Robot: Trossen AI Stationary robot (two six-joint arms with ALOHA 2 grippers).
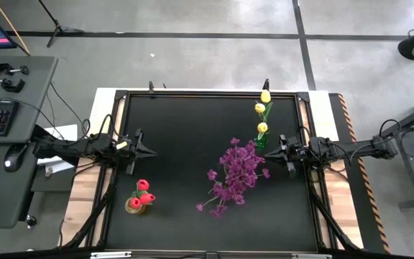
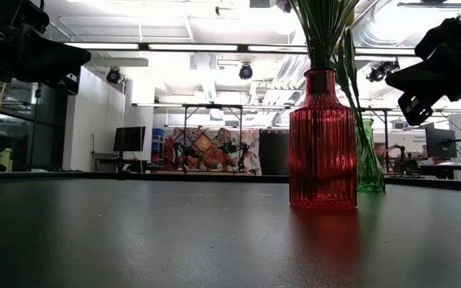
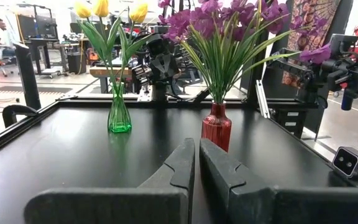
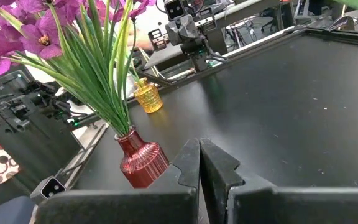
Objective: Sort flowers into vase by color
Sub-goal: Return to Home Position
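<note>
Flowers (image 3: 222, 25) stood in vases (image 2: 322, 140) on the black desk (image 1: 185, 122): purple sprays (image 1: 237, 171) centre, yellow tulips (image 1: 263, 111) toward the right edge, red tulips (image 1: 141, 194) near the left. Left gripper (image 1: 154, 152) and right gripper (image 1: 269, 150) hovered by those edges, fingers (image 3: 182, 165) closed, empty.

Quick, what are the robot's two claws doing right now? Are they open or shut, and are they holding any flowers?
Left gripper: shut, holding nothing.
Right gripper: shut, holding nothing.
</note>
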